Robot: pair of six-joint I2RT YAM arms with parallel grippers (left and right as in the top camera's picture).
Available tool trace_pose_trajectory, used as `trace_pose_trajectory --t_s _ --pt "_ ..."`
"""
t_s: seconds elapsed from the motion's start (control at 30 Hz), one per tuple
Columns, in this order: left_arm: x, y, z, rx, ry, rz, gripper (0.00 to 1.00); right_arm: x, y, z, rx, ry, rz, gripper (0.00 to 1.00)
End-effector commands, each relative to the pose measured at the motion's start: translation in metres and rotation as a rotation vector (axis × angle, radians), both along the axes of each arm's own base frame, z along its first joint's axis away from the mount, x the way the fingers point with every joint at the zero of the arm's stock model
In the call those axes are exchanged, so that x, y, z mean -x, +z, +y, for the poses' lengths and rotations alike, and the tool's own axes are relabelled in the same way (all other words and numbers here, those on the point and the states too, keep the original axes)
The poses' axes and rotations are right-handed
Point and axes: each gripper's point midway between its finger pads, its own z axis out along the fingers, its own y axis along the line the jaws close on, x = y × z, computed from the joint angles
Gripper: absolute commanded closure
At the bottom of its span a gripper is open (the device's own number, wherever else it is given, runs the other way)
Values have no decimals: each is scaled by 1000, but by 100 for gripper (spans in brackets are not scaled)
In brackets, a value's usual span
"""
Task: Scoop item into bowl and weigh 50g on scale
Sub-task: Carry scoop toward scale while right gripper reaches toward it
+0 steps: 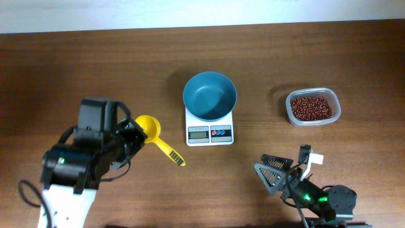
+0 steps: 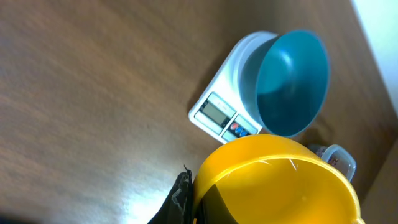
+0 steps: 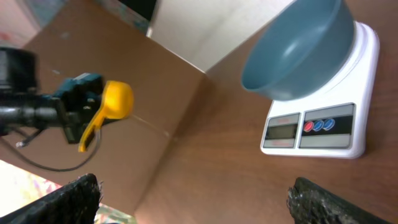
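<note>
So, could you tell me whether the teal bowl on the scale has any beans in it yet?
Empty: the bowl shows only bare teal inside.

L arm (image 1: 74, 159): blk housings, white lower link (image 1: 66, 206), blk cable (image 1: 26, 193) bottom-left. R arm (image 1: 329, 202): blk, green LED, white bracket (image 1: 310, 158), ribbed triangular fingers (image 1: 271, 172).

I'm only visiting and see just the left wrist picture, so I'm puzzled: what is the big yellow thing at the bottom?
Observer: A yellow scoop; the left gripper pinches its cup, and its handle sticks out free.
Operator: What will it scoop?
Observer: Red-brown beans filling a clear tub, beyond the scale from the scoop.
Operator: And the other arm?
Observer: The right gripper hangs open and empty, on the tub's side of the scale.
</note>
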Motion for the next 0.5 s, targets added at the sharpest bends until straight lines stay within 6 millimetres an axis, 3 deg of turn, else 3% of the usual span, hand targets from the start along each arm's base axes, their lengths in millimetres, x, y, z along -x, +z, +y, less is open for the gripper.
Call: trace_pose_trajectory --t_s 0.0,0.23,0.47 --pt "-2 -6 -12 60 -2 59 100 6 14 5 -48 44 -23 1" --pt "-7 -6 -6 88 89 70 100 22 52 11 -162 116 14 1" --pt "-6 -6 -10 110 80 75 100 27 79 12 -143 109 38 1"
